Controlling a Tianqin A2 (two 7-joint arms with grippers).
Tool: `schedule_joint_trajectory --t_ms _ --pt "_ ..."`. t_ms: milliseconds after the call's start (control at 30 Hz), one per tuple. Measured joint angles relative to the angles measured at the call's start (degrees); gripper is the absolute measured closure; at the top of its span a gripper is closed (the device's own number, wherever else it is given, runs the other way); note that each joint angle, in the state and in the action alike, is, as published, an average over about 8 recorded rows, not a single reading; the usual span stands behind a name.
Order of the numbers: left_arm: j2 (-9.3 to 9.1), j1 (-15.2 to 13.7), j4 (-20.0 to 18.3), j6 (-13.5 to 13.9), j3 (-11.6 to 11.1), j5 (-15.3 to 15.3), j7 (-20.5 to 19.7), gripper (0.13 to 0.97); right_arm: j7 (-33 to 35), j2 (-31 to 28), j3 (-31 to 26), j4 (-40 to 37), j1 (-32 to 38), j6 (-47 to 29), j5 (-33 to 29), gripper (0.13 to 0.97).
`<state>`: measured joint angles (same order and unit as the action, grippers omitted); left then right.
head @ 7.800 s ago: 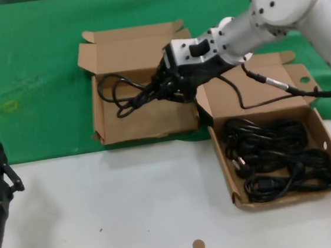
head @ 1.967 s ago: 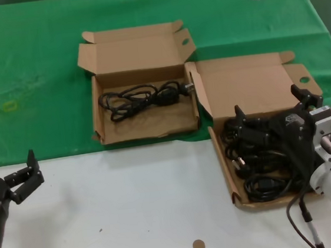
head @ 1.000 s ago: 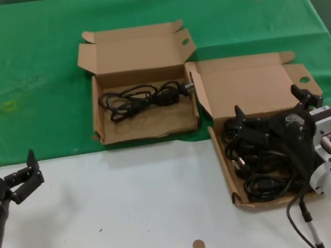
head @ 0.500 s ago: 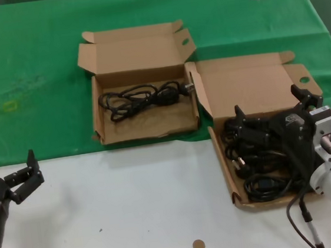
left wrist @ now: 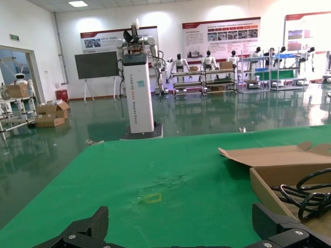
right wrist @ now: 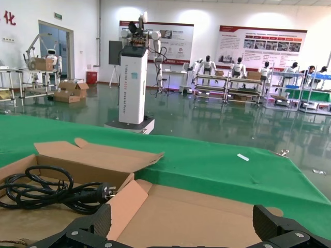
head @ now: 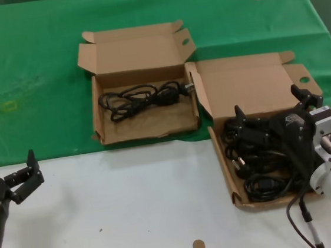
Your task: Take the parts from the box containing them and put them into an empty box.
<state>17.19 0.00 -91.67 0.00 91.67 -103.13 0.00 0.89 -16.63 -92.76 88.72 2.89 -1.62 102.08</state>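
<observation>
**Two cardboard boxes of cords on a green and white desk, right pincer over the fuller box**

Landmark: the box with the straight front rim (head: 316,121), lying open at the right of the desk (head: 132,198), half on the green cloth (head: 29,67) and half on bare white surface. Its raised lid carries one round-holed corner tab. Inside lies a heap of black power cords (head: 260,179), looped and overlapping.

The right pincer (head: 269,111) hangs over the far part of this box, its two black fingers spread wide apart and holding nothing. One fingertip stands near the box's left inner wall, the other near the holed tab. The silver wrist and a black cable cover the box's right front corner and hide part of the cords there.

Just left of this box and a little farther back, touching or nearly touching at the corner flap, lies the box with the ragged front rim (head: 143,135), entirely on the green cloth. One cord bundle (head: 142,98) rests along its back half, plug end toward the landmark box.

Well left of the landmark box, at the desk's near left edge, the left pincer (head: 24,174) waits above the white surface, fingers spread, holding nothing.

In front of the landmark box and to its left, a small round brown disc (head: 198,245) lies on the white surface.
</observation>
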Motion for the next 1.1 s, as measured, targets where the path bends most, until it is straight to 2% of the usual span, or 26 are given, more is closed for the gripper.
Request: schedule_joint_trajectory --t_ms 1100 --pt "0.0 0.0 0.0 0.0 0.0 0.0 0.0 0.132 0.0 0.0 0.0 0.0 0.0 0.0 0.0 0.129"
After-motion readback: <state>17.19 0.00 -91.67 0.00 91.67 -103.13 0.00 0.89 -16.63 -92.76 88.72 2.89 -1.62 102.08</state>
